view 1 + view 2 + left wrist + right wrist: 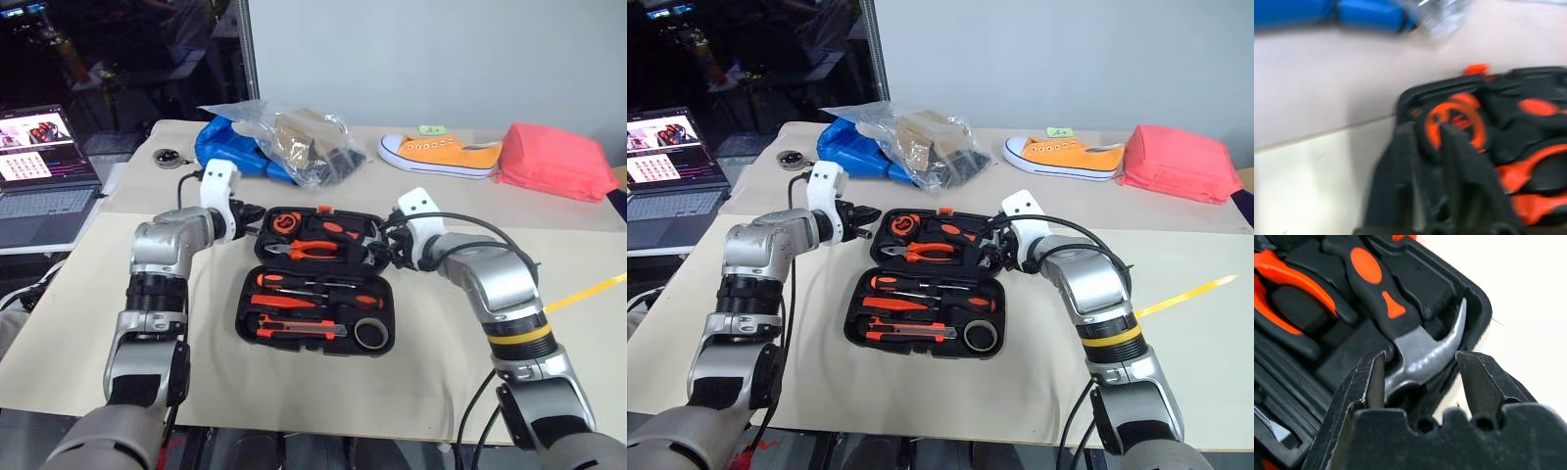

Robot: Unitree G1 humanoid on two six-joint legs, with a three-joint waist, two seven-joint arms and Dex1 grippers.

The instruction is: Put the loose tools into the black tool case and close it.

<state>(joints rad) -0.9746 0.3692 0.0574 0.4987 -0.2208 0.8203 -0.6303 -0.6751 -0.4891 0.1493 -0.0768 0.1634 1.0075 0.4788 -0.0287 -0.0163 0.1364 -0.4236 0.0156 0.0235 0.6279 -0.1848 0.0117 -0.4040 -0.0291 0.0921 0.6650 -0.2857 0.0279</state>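
Looking at the tabletop (pixel 441 352) first, nothing loose is lying around the black tool case (pixel 315 284) anymore, so the filling part of the job is looking done to me. The case is sitting open and flat mid-table, its two halves spreading away from the robot with the hinge running side to side between them. Its long axis is running left-right, while the opened pair is stretching front to back.

The near half is holding the two screwdrivers (pixel 318 284) and the slim orange tool (pixel 282 302), all lying crosswise with handles toward the robot's left except one screwdriver's, then the utility knife (pixel 294 329) the same way, and the tape roll (pixel 370 334) tucked in the near right corner. Far half is carrying the pliers (pixel 312 250) and the hammer (pixel 1415 352) (those weren't part of the loose lot).

What's left is swinging the case shut and latching it, by my read.

Left pincer (pixel 860 218) is pressed together, empty, hovering at the far-left corner of the case. Right pincer (pixel 1420 382) is standing spread, fingers straddling the hammer head at the far-right edge, not pinching it.
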